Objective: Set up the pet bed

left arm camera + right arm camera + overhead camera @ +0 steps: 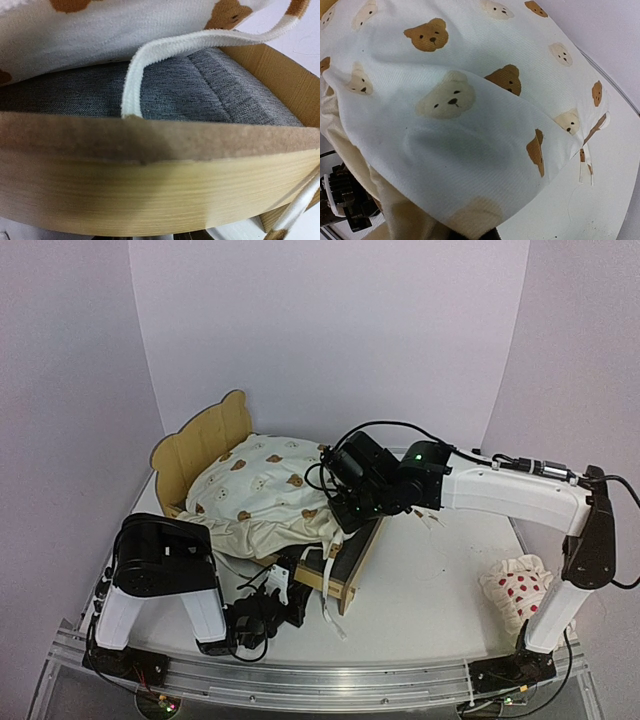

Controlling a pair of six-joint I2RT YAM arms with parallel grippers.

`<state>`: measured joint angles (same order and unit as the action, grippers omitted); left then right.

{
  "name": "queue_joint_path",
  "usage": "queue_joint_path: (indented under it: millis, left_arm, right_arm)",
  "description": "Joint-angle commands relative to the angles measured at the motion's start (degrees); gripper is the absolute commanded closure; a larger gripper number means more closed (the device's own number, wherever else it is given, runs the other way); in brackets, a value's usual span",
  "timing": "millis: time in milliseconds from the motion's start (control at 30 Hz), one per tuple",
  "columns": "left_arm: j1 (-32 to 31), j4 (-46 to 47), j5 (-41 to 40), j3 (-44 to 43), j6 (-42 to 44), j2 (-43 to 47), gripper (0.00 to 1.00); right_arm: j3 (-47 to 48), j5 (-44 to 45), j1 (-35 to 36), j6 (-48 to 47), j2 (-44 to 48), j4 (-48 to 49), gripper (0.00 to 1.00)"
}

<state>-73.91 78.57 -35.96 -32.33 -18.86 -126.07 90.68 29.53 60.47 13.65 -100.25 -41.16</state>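
Right jaws pinch cushion (265, 485) inside pet bed (203, 447).

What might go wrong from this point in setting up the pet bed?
The white fabric tie drapes over the rail of the light plywood bed frame, right before the left wrist camera; it may snag or get pinched. The cream bear-print cushion sits bunched, leaving the grey felt base partly bare; tugging it could drag the frame.
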Motion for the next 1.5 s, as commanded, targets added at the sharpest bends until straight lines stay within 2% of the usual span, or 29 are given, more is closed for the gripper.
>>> queue_joint_path:
  millis: [0,67,133,300,400,500,700,933,1133,1200,1267,1400,1467]
  left_arm:
    - [0.29,7.19,0.21,-1.57,0.77,-3.37,0.78]
    - [0.32,7.68,0.32,-2.06,1.0,-4.12,0.86]
    - [0.28,8.26,0.36,-2.12,1.33,-4.4,0.99]
    - [0.18,7.64,0.14,-0.75,1.01,-3.54,1.0]
    - [0.13,4.01,0.43,0.93,-0.51,-0.97,1.0]
    - [-0.22,-4.01,2.54,2.62,-2.63,3.74,1.0]
    - [-2.37,-28.54,10.37,1.65,-3.95,12.93,1.0]
    - [-6.18,-46.64,17.5,0.71,-5.43,23.48,1.0]
    - [-11.14,-60.72,23.84,-4.38,-5.41,31.33,1.0]
    - [-12.47,-65.18,25.87,-6.19,-5.36,33.9,1.0]
    - [-13.76,-69.6,27.51,-8.21,-5.46,36.07,1.0]
    - [-16.02,-77.08,30.25,-12.34,-6.12,40.02,1.0]
    - [-17.1,-79.9,31.14,-13.99,-6.17,41.82,1.0]
  right_arm:
    - [-0.53,0.29,0.05,0.75,2.79,0.91,1.0]
    - [-0.8,0.28,0.08,0.77,2.93,0.94,1.0]
    - [-1.07,0.27,0.05,0.84,3.14,0.91,1.0]
    - [-1.36,0.22,0.09,0.94,3.55,0.91,1.0]
    - [-1.54,0.07,0.08,1.0,3.75,0.91,1.0]
    - [-1.48,-0.44,0.09,1.01,4.03,0.91,1.0]
    - [-1.41,-3.16,0.07,1.7,4.59,0.93,1.0]
    - [-1.9,-4.46,0.09,2.96,4.36,0.92,1.0]
    - [-3.58,-4.46,0.08,4.65,4.28,0.99,0.93]
    - [-4.18,-4.56,0.09,5.09,4.27,0.99,0.87]
    - [-5.01,-4.35,0.09,5.54,4.72,0.99,0.77]
    - [-6.71,-3.1,0.09,6.14,7.13,0.91,0.44]
    - [-7.75,-2.42,0.09,6.69,9.28,0.82,0.32]
